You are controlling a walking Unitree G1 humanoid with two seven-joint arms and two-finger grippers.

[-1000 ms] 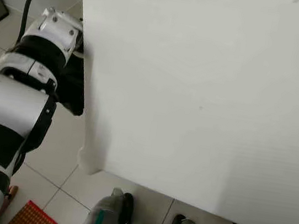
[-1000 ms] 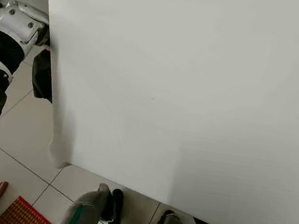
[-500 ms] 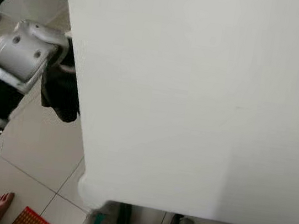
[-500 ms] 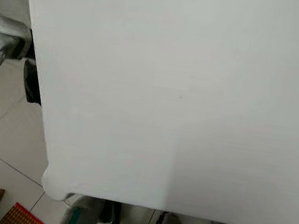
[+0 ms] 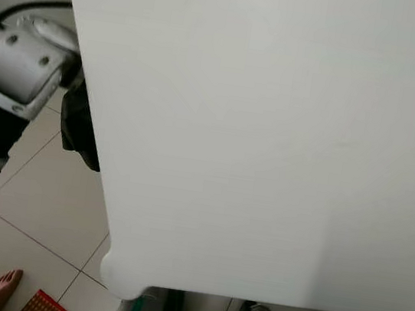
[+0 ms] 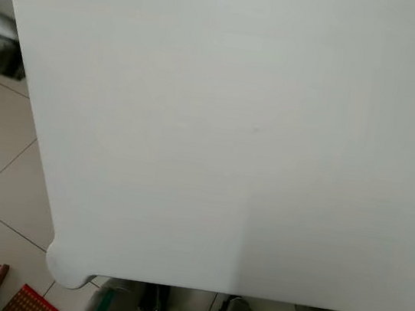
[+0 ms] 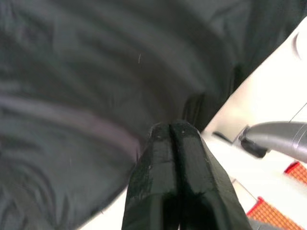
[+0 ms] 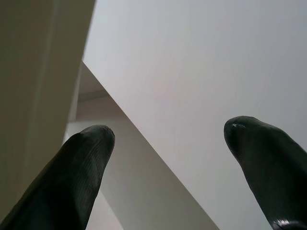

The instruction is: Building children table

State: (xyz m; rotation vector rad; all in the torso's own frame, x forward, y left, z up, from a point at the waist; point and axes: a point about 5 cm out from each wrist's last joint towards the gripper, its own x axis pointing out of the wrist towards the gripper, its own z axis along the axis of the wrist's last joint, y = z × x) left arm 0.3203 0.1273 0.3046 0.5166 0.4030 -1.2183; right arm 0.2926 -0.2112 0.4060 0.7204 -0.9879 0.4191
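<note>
One large white tabletop (image 5: 272, 134) fills the view in front of the robot, above the tiled floor (image 5: 46, 202). The left gripper (image 7: 172, 139), fingers pressed together, sits at its left edge; the right gripper (image 8: 168, 143) is spread wide beside white panels. This looks like positioning the top, and next it needs a steady hold.

Honestly nothing readable is showing up anywhere here. The big plain white tabletop panel (image 5: 272, 134) is carrying no print, label or number, and the pale tiled floor (image 5: 45, 210) and orange-red grid mat (image 5: 54, 308) aren't showing any writing either.
</note>
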